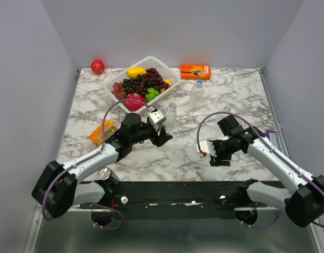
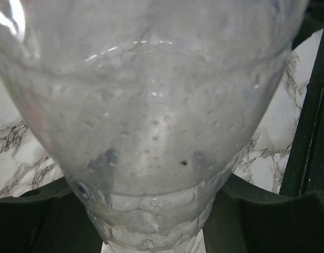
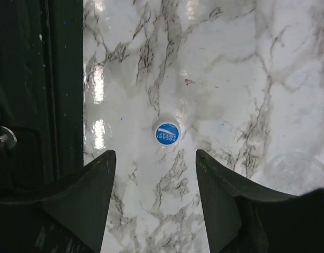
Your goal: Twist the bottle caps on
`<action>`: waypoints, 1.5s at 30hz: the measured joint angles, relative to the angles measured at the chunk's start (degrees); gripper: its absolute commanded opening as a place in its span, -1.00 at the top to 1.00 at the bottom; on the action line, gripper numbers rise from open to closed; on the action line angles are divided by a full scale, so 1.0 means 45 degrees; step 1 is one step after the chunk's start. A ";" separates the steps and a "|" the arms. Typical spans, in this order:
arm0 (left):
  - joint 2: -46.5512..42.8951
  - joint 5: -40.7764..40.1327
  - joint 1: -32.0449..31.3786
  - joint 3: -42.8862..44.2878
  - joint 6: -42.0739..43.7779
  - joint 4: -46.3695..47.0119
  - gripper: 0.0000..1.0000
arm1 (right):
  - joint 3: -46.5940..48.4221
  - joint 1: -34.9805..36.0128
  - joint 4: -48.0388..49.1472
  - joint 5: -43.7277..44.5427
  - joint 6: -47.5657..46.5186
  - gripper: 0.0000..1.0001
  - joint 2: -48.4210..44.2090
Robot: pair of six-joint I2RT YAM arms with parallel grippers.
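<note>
My left gripper (image 1: 164, 138) is shut on a clear bottle (image 1: 171, 112), which fills the left wrist view (image 2: 151, 105) between the dark fingers (image 2: 267, 221). My right gripper (image 1: 216, 158) is open and empty and points down at the marble. In the right wrist view a blue cap (image 3: 167, 133) lies flat on the table just beyond the open gripper (image 3: 155, 153). A second bottle (image 1: 197, 90) stands at the back with a blue cap (image 1: 199, 82) on it. A faint clear shape (image 1: 227, 109), seemingly a third bottle, stands behind the right arm.
A white basket of fruit (image 1: 121, 79) is at the back left, with a red apple (image 1: 97, 67) beside it. An orange box (image 1: 195, 71) lies at the back. An orange packet (image 1: 101, 132) is left of the left arm. A silver can (image 1: 104, 174) stands by the left base.
</note>
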 measured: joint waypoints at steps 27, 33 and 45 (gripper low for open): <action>0.0199 0.0015 0.0461 0.0180 -0.0311 -0.0471 1.00 | -0.2992 0.0000 0.3721 0.1345 -0.2939 -0.04 0.1904; 0.0199 0.0015 0.0466 0.0180 -0.0306 -0.0481 1.00 | -0.3113 0.0000 0.3745 0.1399 -0.3031 0.09 0.2254; 0.0287 0.0253 0.0350 0.0068 0.0355 -0.0408 1.00 | -0.1574 0.0000 0.2671 0.1224 -0.2283 0.38 0.1515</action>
